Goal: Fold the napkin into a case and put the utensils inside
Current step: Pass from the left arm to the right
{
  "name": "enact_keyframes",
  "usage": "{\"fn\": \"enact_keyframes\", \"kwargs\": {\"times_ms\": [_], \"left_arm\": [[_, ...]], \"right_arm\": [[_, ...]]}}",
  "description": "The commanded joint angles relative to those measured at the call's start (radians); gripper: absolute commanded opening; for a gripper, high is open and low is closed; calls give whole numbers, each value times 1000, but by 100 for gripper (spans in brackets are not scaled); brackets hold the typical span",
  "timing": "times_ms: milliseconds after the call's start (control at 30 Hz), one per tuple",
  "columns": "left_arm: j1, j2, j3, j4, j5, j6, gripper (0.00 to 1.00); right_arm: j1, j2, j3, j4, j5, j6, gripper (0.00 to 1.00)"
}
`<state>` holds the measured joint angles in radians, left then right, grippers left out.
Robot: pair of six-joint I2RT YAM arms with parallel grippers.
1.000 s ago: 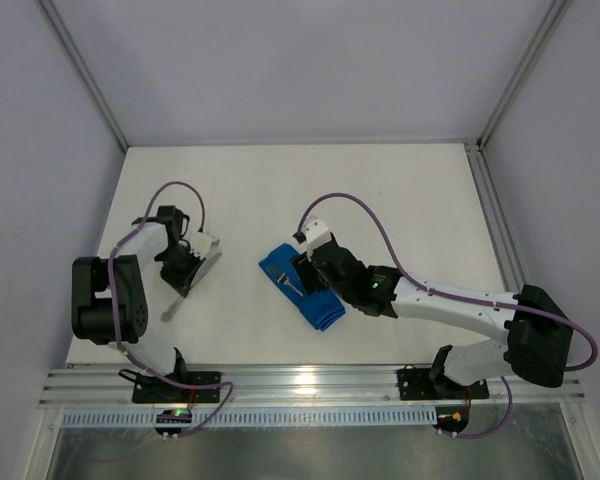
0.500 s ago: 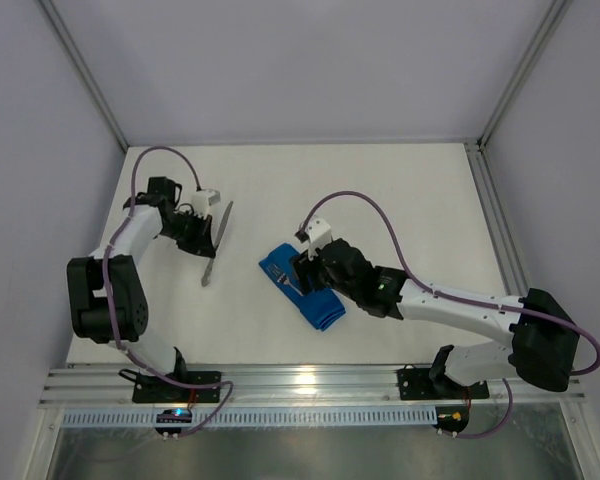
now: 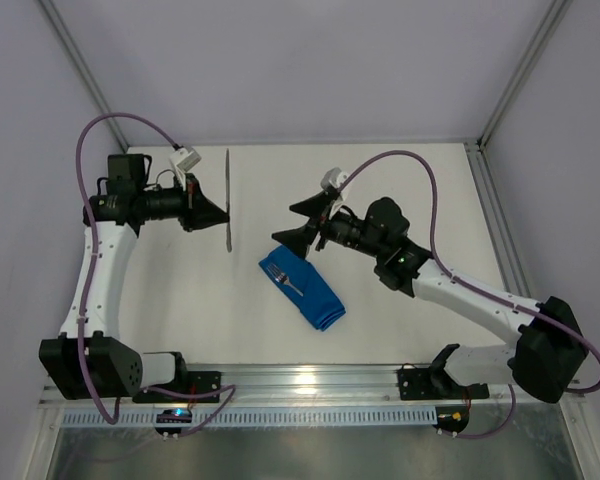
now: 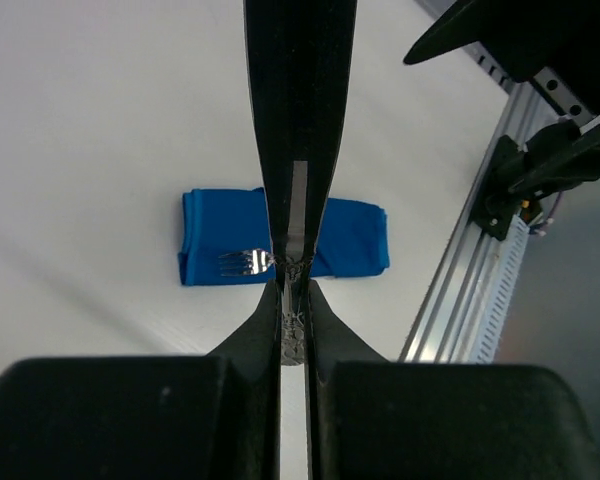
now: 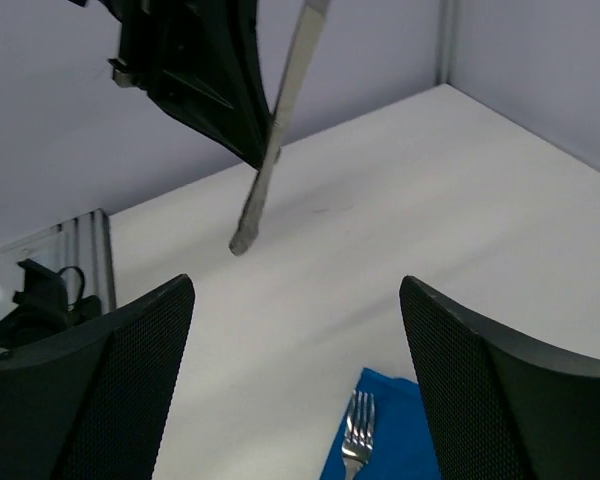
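I find the left pincer [image 3: 218, 211] clamped tight on the knife [image 3: 227, 200], gripping it partway along its length and holding it up over the far left part of the counter [image 3: 400, 190]. In the right wrist view its lower end appears clear of the surface. The right pincer [image 3: 288, 224] stands wide open with nothing in it, hovering just beyond the far end of the case [image 3: 305, 292]. The case lies flat near the middle of the counter, a narrow blue folded strip set on a diagonal. The fork [image 3: 288, 283] is already lodged in it, with the tines and part of the handle showing at the end nearer the right pincer. I judge the step in hand to be carrying the knife across and sliding it in beside the fork. To do it well, I would turn the knife until its length runs along the case, bring it down low and nearly flat, and enter at the end where the tines protrude. I cannot make out the lip of the pouch, so I would confirm the opening from the wrist view first. The cloth looks soft and may bunch or slide, so the free right pincer should pin the case, keeping well apart from the incoming arm. I would release only once the knife sits deep.
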<state>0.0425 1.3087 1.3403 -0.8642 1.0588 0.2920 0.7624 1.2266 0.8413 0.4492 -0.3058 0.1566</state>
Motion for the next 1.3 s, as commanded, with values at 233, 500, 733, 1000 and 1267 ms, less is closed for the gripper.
{"fn": "enact_keyframes", "kwargs": {"times_ms": [233, 500, 733, 1000, 1267], "left_arm": [[5, -71, 17, 68, 253, -140, 0], [-3, -89, -15, 60, 271, -125, 0], [-7, -94, -9, -15, 260, -42, 0], [-12, -103, -7, -78, 260, 15, 0], [-15, -108, -1, -84, 271, 21, 0]], "right_arm": [[15, 260, 206, 247, -446, 167, 81], [49, 399, 315, 253, -454, 210, 80], [32, 424, 302, 341, -460, 277, 77], [-20, 373, 334, 310, -466, 272, 81], [-20, 504, 516, 283, -513, 356, 82]]}}
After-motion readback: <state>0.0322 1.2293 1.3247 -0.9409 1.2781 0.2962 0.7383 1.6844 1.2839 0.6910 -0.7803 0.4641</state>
